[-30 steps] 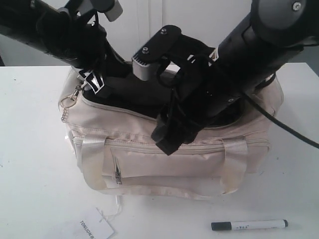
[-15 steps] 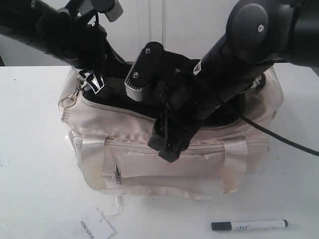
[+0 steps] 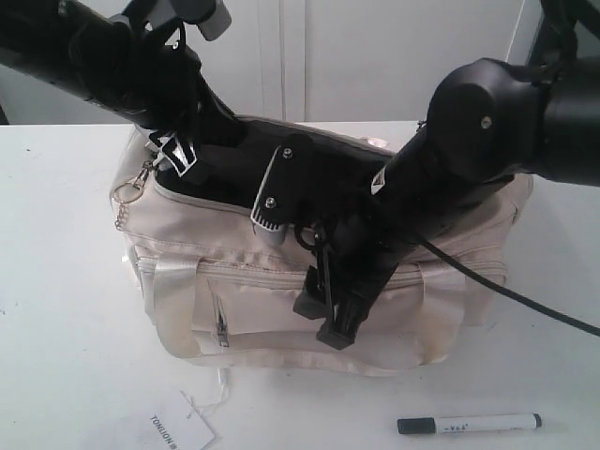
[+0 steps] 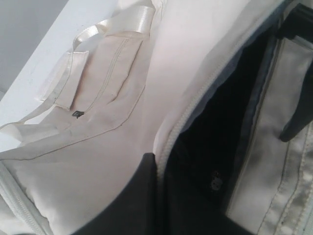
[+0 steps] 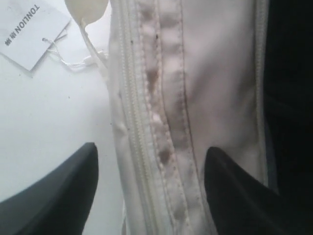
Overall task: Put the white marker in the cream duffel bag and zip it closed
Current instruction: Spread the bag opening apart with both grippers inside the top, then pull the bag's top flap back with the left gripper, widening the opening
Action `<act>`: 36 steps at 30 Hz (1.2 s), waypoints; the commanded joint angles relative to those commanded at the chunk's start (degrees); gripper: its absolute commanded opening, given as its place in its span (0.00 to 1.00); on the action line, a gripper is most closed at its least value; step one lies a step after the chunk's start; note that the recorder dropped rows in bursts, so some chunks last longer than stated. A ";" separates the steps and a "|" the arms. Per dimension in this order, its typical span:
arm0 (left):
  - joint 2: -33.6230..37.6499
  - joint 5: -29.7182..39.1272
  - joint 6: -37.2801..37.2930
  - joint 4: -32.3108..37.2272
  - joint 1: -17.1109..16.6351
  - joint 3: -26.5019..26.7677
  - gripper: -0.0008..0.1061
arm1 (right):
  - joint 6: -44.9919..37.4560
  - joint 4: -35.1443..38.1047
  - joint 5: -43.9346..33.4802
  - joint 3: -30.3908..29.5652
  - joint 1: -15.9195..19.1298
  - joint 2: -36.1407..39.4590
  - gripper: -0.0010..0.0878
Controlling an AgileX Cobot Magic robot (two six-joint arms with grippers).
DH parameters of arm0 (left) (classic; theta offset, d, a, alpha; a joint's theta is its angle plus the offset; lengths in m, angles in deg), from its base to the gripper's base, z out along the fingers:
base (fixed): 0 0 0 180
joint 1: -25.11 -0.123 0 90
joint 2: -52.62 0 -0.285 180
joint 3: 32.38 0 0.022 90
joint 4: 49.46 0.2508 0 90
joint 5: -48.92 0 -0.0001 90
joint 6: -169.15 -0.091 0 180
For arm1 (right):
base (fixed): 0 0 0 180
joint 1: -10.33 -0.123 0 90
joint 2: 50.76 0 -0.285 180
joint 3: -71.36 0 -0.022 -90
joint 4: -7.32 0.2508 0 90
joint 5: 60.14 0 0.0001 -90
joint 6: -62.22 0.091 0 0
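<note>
The right gripper (image 3: 323, 322), jaws apart mid-frame before the open cream duffel bag (image 3: 253, 309), should descend squarely astride the white marker (image 3: 469, 424) lying lower right on the table (image 3: 75, 356); the left gripper (image 3: 173, 157), upper left, is shut.

- Bright, even indoor light washes out the white tabletop (image 3: 56, 309); only a soft, faint shadow lies under the cream duffel bag (image 3: 234, 244).
- The exterior view is slightly soft and grainy.
- Wrist views are close; the right claw (image 5: 151, 152) is blurred, the bag's lining (image 4: 205, 147) solid black.
</note>
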 joint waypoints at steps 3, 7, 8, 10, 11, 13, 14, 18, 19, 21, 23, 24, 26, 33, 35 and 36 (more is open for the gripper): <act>0.00 0.00 0.00 0.00 0.00 0.00 0.01 | -1.99 2.26 0.67 0.00 -0.69 0.04 0.68; 0.00 0.00 0.00 0.00 0.00 0.00 0.01 | -6.85 6.88 1.26 0.00 -1.77 0.14 0.68; 0.00 0.00 0.00 0.00 0.00 0.00 0.01 | -7.11 6.88 1.42 0.00 -1.88 0.27 0.68; 0.00 0.00 0.00 0.00 0.00 0.00 0.01 | -7.11 6.88 1.89 0.00 -2.00 0.90 0.67; 0.00 0.00 0.00 0.00 0.00 0.00 0.01 | -7.11 6.88 1.89 0.00 -2.00 1.20 0.66; 0.00 0.00 0.00 0.00 0.00 0.00 0.01 | -6.89 6.88 1.89 0.00 -2.00 1.95 0.60; 0.00 0.00 0.00 0.00 0.00 0.00 0.01 | -6.89 6.88 1.89 0.00 -2.00 2.21 0.56; 0.00 0.00 0.00 0.00 0.00 0.00 0.01 | -6.89 6.88 1.89 0.00 -2.00 2.19 0.34; 0.00 0.00 0.00 0.00 0.00 0.00 0.01 | -6.89 6.88 1.89 0.00 -2.00 2.19 0.30; 0.00 0.00 0.00 0.00 0.00 0.00 0.01 | -6.89 6.88 1.89 0.00 -2.00 1.96 0.22; 0.13 -0.31 0.00 0.51 0.00 0.00 0.01 | -6.89 6.88 1.89 0.00 -2.00 1.56 0.15; 0.36 -0.49 0.00 0.64 0.00 0.00 0.01 | -6.89 6.88 1.89 0.00 -2.00 1.44 0.12; 1.11 -1.01 0.00 0.87 0.00 0.00 0.01 | -6.89 6.88 1.89 0.00 -2.00 0.83 0.07; 2.64 -3.89 2.18 0.49 0.00 0.10 0.01 | -6.89 6.88 0.00 0.00 -2.00 -0.02 0.01; 2.64 -4.02 2.59 0.49 0.00 0.10 0.01 | -6.89 6.88 -0.21 0.00 -2.00 -0.02 0.01; 2.64 -4.02 2.58 0.46 0.00 0.22 0.01 | -6.89 6.88 -0.21 0.00 -2.00 -0.02 0.01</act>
